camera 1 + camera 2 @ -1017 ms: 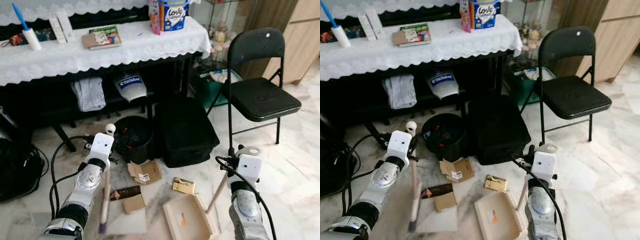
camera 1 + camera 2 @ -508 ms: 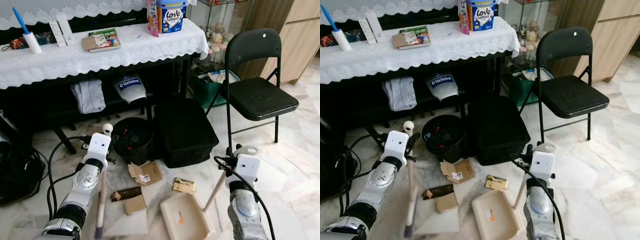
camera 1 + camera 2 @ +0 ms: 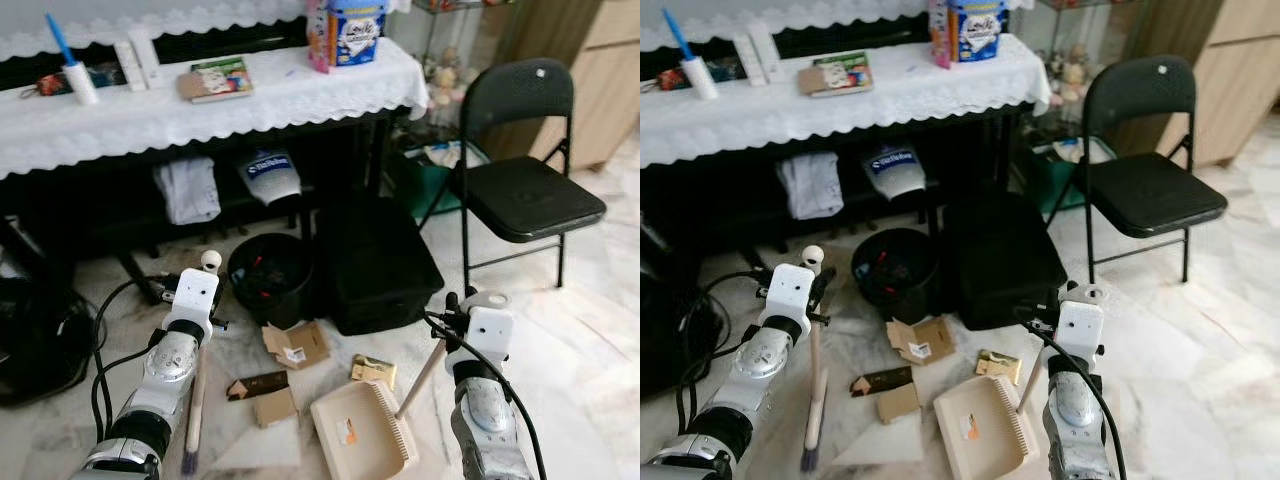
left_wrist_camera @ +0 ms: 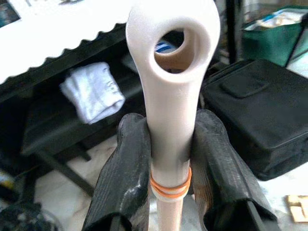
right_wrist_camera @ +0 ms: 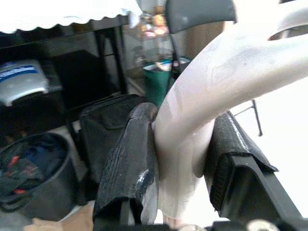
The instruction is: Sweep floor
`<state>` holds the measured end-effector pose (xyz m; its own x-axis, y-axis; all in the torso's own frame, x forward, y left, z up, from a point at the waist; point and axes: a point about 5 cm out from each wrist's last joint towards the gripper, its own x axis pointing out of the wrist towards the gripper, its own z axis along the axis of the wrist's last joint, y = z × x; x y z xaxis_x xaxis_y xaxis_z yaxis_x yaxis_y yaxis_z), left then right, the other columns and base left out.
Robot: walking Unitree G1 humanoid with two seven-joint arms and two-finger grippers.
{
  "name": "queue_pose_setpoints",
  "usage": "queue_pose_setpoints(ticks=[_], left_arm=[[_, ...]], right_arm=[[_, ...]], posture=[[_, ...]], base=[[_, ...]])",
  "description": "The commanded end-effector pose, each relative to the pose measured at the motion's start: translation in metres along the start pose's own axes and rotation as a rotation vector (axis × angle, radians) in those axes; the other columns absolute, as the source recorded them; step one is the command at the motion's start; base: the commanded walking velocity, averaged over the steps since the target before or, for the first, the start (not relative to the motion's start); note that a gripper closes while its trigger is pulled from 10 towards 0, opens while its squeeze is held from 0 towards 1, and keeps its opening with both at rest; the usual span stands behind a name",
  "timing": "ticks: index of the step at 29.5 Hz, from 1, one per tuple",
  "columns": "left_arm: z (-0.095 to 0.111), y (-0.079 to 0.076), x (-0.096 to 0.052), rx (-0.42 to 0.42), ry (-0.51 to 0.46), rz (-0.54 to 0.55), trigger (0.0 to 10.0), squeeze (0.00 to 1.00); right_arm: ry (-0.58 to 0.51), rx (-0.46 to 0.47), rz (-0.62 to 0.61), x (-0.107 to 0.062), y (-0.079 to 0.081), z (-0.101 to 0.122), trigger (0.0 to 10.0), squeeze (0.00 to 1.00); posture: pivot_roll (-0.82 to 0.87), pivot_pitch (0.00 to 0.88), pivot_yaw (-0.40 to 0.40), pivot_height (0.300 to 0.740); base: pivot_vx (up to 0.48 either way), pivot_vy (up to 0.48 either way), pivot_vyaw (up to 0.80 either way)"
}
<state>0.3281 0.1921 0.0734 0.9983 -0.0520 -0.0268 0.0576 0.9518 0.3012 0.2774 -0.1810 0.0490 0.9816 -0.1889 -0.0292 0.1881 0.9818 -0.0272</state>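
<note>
Left gripper (image 4: pixel 169 159) clamped tight on the broom handle (image 4: pixel 171 91), both fingers (image 4: pixel 126 173) pressed against it just under the hanging hole. Broom (image 3: pixel 195 400) runs down beside my left arm, bristles on the marble floor (image 3: pixel 590 330) at 7 o'clock. Right gripper (image 5: pixel 180 159) shut around the dustpan handle (image 5: pixel 211 82); dustpan (image 3: pixel 358 432) flat on the floor at 6 o'clock, mouth facing 8 o'clock. Cardboard scraps (image 3: pixel 295 345) and a brown wrapper (image 3: pixel 257 385) lie between broom and dustpan. Black bin (image 3: pixel 265 275) and black case (image 3: pixel 375 265) at 12 o'clock under the table (image 3: pixel 200 110); folding chair (image 3: pixel 520 180) at 2 o'clock.
</note>
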Motion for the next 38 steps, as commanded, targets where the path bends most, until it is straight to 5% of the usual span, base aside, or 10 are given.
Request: queue_pose_setpoints(ticks=[1,38], left_arm=[[-0.001,0.002,0.000,0.011,0.003,0.007,10.0,0.00],[-0.001,-0.001,-0.001,-0.011,-0.006,-0.010,10.0,0.00]], right_arm=[[-0.030,0.005,0.000,0.002,0.001,0.005,10.0,0.00],[0.110,-0.025,0.004,-0.011,-0.003,-0.030,10.0,0.00]], posture=[[-0.13,0.024,0.041,0.740],[-0.13,0.016,0.041,0.740]], base=[[0.000,0.000,-0.46],[0.000,0.000,0.00]])
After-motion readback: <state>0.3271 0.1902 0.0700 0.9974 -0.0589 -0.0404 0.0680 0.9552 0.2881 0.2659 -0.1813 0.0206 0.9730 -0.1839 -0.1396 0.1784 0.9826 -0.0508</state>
